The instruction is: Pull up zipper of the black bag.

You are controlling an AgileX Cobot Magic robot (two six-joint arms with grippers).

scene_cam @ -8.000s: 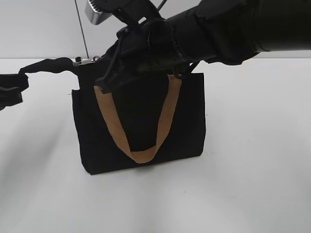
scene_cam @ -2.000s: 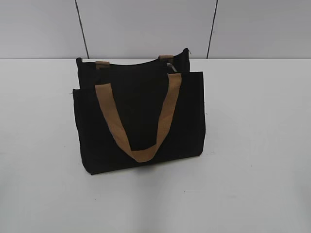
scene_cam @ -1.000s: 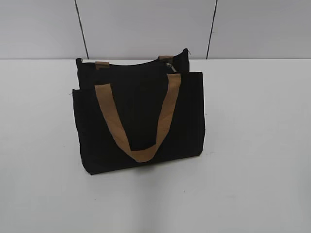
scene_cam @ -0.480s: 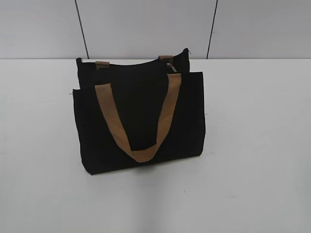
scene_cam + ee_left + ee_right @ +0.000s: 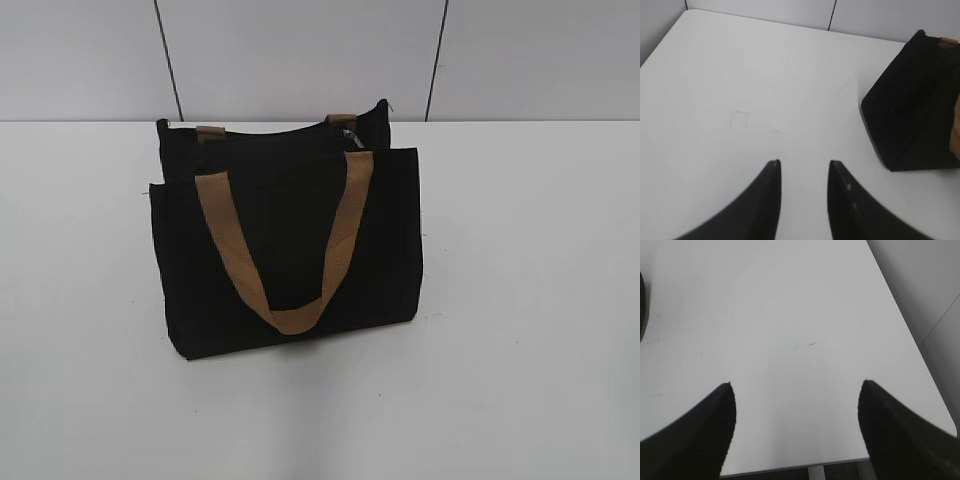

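A pale panelled wall with two dark seams closes the back of the room, and in front of it a white table (image 5: 530,300) carries one thing: the black bag (image 5: 290,240), standing upright a little toward 9 o'clock of centre. Its tan strap (image 5: 285,245) hangs slack in a loop down the front panel, so nothing is lifting it. At the top edge, near 1 o'clock on the bag, a small silver glint looks like the zipper (image 5: 349,134) pull; the top seems drawn together, though I cannot be sure of it from here. No arm shows in this view, which suggests both have drawn off to the sides.

From the left wrist, the left tool (image 5: 804,167) hangs over bare table with its two dark fingers parted by a narrow gap and nothing between them. The bag's end panel sits off at 2 o'clock, well apart.

From the right wrist, the right tool (image 5: 797,385) is spread wide, empty, above bare table close to its near edge. Only a dark sliver shows at the picture's 9 o'clock edge; I cannot tell what it is.
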